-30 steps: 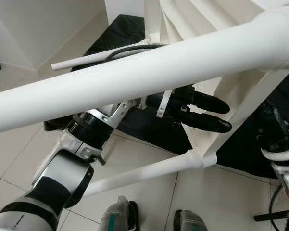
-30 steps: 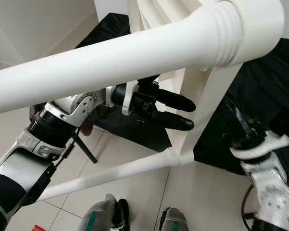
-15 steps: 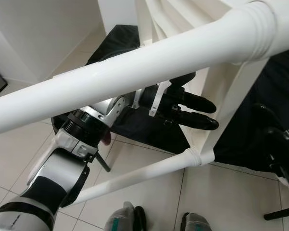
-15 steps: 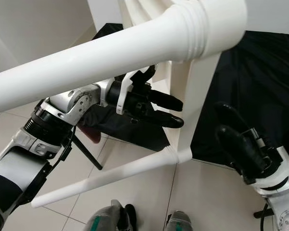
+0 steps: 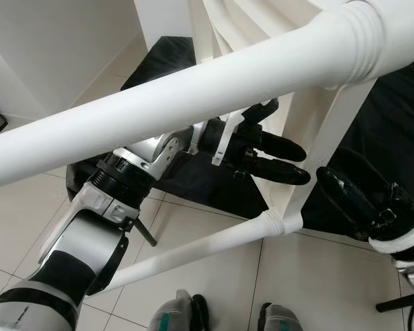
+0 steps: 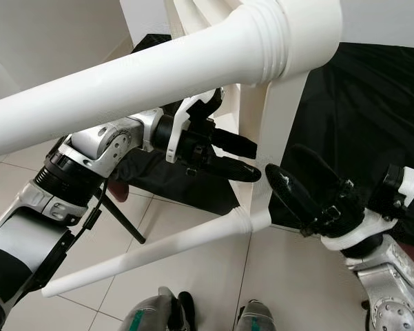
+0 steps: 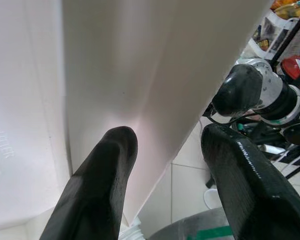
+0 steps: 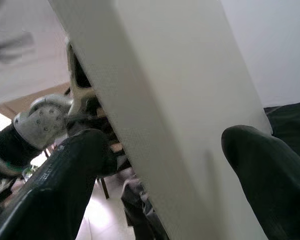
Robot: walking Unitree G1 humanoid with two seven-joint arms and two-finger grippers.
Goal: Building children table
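Observation:
The white children's table is tipped up in front of me. One round leg (image 5: 193, 96) crosses the top of the view, and a second leg (image 5: 193, 252) runs low over the floor. Its flat white panel (image 5: 317, 131) stands on edge between them. My left gripper (image 5: 299, 162) reaches in from the left, open, its black fingers (image 7: 105, 175) astride the panel's edge. My right gripper (image 6: 284, 164) comes in from the right at the same panel, open. In the right wrist view the panel (image 8: 154, 100) lies between its spread fingers (image 8: 65, 175).
A black cloth (image 5: 399, 103) covers a raised work table behind and to the right of the table. Pale tiles (image 5: 27, 207) lie to the left and near my feet (image 5: 182, 317). A thin black stand leg (image 5: 146, 234) slants under my left forearm. A white wall (image 5: 62, 41) rises at back left.
My right gripper has moved in from the right to the panel, close to the left gripper. The left gripper stays at the panel's edge. The camera has shifted slightly.

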